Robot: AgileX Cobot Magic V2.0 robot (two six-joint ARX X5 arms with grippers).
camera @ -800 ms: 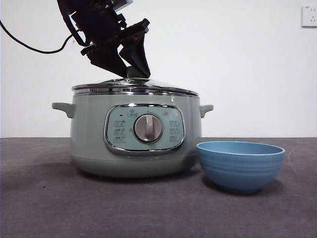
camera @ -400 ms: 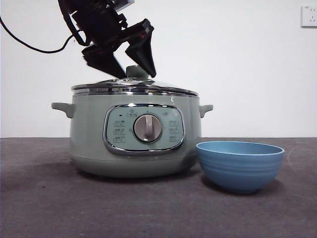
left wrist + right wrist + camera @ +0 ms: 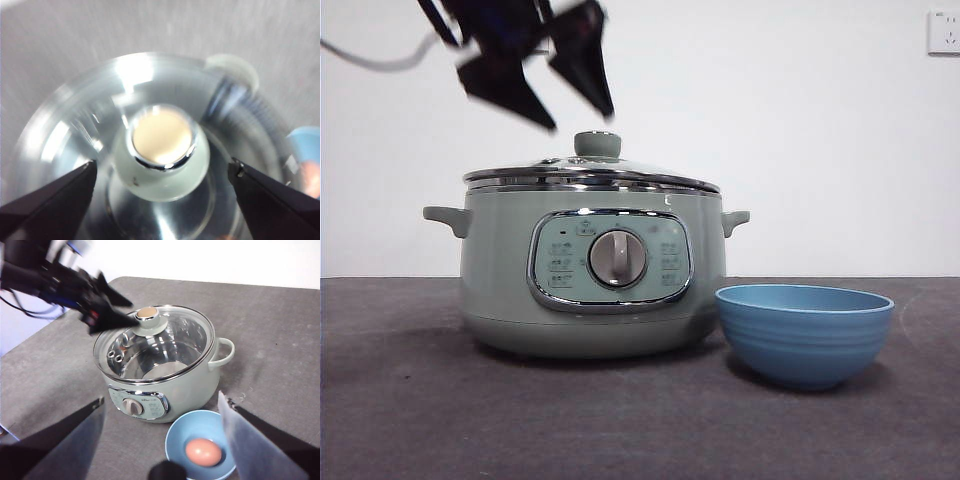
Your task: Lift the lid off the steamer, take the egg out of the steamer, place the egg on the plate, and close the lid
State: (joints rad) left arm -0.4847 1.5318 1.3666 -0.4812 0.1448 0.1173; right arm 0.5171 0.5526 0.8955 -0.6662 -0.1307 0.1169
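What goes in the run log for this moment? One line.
lid on steamer | egg in plate | left end effector open above knob | right end effector open, waiting

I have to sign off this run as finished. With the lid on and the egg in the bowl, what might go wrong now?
The left gripper, open and blurred with motion, hangs close above the lid's knob; a sideways swing might clip it and shift the lid on the steamer. The right gripper, open, hovers over the plate holding the egg; dropping lower, it might tip the plate.
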